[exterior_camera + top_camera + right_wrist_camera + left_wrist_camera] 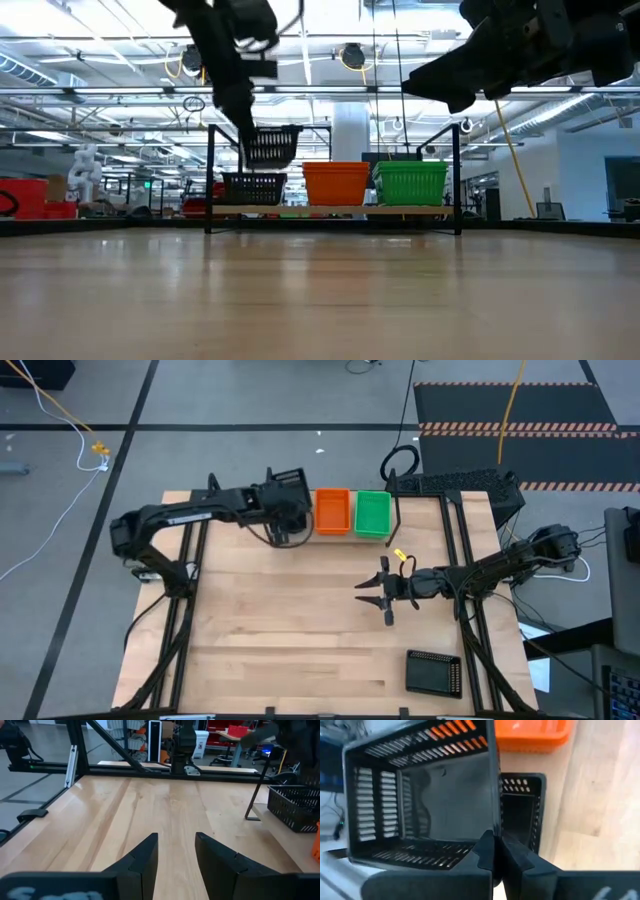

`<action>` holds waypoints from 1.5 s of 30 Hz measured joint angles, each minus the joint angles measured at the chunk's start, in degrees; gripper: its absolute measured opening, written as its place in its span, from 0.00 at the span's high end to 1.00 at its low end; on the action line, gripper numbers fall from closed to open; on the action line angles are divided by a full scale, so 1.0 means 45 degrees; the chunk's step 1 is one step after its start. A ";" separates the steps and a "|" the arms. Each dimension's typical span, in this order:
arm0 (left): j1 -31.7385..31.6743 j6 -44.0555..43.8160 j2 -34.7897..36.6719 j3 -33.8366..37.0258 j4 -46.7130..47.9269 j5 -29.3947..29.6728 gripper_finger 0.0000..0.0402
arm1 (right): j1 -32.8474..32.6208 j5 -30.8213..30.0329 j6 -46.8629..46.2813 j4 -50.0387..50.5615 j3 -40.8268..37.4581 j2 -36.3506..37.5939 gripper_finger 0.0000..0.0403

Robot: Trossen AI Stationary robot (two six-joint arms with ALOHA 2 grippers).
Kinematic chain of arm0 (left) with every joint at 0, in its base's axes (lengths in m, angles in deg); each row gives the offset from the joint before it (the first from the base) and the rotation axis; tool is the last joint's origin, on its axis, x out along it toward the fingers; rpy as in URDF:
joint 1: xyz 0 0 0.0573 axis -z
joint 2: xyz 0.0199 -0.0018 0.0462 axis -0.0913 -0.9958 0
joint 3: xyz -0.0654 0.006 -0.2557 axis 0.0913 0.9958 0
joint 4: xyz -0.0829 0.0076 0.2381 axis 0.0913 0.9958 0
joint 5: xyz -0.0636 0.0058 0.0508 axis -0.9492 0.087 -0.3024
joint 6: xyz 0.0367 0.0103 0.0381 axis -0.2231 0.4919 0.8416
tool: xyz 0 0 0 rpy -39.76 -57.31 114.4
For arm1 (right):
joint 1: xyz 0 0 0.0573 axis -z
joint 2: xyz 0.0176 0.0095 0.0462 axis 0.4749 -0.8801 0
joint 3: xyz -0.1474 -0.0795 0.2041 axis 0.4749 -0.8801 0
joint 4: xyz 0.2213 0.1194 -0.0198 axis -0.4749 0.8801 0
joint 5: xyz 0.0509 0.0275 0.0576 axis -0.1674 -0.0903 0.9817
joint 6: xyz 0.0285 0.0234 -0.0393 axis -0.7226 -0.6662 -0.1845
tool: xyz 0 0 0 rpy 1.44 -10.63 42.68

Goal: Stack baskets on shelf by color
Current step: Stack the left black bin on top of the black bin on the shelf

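The shelf (330, 210) stands at the table's far edge. On it sit a black basket (253, 187), an orange basket (336, 183) and a green basket (411, 183), side by side. My left gripper (496, 847) is shut on a second black basket (272, 145), which is tilted in the air just above the shelf's black one (522, 810). My right gripper (374, 602) hovers open over the table's right middle with nothing between its fingers (176, 855). Another black basket (433, 672) lies flat on the table at the near right. My left gripper pinches one side wall of the black basket at its rim (495, 822), one finger inside the basket and one outside. The fingers slant down toward the table's far side. The basket is lifted clear and tilted, over the black basket on the shelf.
Thin black shelf uprights (209, 180) (457, 180) frame the baskets; one upright (257, 795) shows in the right wrist view. Bare wooden tabletop (280, 630) spreads across the middle and near left. Black frame rails (180, 620) run along both sides of the table.
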 joint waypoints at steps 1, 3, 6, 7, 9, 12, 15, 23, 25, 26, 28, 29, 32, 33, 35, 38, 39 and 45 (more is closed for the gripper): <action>0.0000 -0.0017 -0.0234 -0.0005 0.0018 0.0008 0.97 | 0.0000 0.0002 -0.0010 0.0039 -0.0002 -0.0005 0.69; 0.0005 0.0020 -0.0635 -0.0001 0.0370 0.0045 0.93 | -0.0005 0.0012 -0.0085 0.0054 -0.0002 -0.0005 0.69; 0.0092 0.0061 -0.0949 0.0000 0.0474 0.0044 0.90 | -0.0005 0.0009 -0.0100 0.0104 -0.0002 -0.0004 0.69; 0.0136 0.0148 -0.1001 0.0000 0.0597 0.0044 0.90 | -0.0005 0.0012 -0.0139 0.0146 -0.0002 -0.0005 0.69; 0.0202 0.0314 -0.1019 0.0000 0.0705 0.0044 0.92 | -0.0005 0.0012 -0.0252 0.0225 -0.0002 -0.0005 0.69; 0.0305 0.0654 -0.0916 -0.0005 0.1133 0.0044 0.96 | -0.0005 0.0012 -0.0335 0.0279 -0.0002 -0.0001 0.69; 0.0360 0.0711 -0.0738 -0.0005 0.1536 0.0044 0.98 | -0.0005 0.0012 -0.0335 0.0324 -0.0002 0.0000 0.69; 0.0374 0.0460 -0.0519 -0.0008 0.1662 0.0034 0.83 | -0.0005 -0.0003 -0.0334 0.0295 -0.0002 -0.0005 0.69; 0.0374 0.0458 -0.0519 -0.0010 0.1650 0.0031 0.79 | -0.0005 -0.0008 -0.0335 0.0292 -0.0002 -0.0004 0.69; 0.0374 0.0451 -0.0519 -0.0010 0.1614 0.0033 0.77 | -0.0005 -0.0009 -0.0335 0.0290 -0.0001 -0.0001 0.69; 0.0374 0.0446 -0.0519 -0.0010 0.1526 0.0034 0.74 | -0.0005 -0.0013 -0.0335 0.0287 -0.0002 -0.0001 0.69; 0.0374 0.0402 -0.0519 -0.0010 0.1526 0.0034 0.72 | -0.0005 -0.0014 -0.0335 0.0287 -0.0002 -0.0005 0.69; 0.0374 0.0086 -0.0519 -0.0010 0.1531 0.0154 0.68 | -0.0005 -0.0022 -0.0411 0.0282 -0.0002 0.0000 0.69; 0.0384 -0.0208 -0.0519 -0.0010 0.1533 0.0292 0.67 | -0.0005 -0.0027 -0.0634 0.0291 -0.0002 -0.0005 0.69; 0.0430 -0.0872 -0.0519 -0.0010 0.1547 0.0478 0.64 | 0.0093 -0.0042 -0.1289 0.0503 0.0003 0.0000 0.69; 0.0460 -0.1455 -0.0519 -0.0010 0.1558 0.0428 0.63 | 0.0340 -0.0009 -0.2053 0.1947 0.0205 0.0014 0.69; 0.0497 -0.1580 -0.0545 0.0009 0.1487 0.0297 0.63 | 0.0390 -0.0008 -0.2302 0.2560 0.0329 0.0024 0.69; 0.1015 -0.1646 -0.1052 0.0721 0.0480 -0.0087 0.68 | 0.0329 -0.0002 -0.2781 0.4132 0.1126 0.0039 0.69</action>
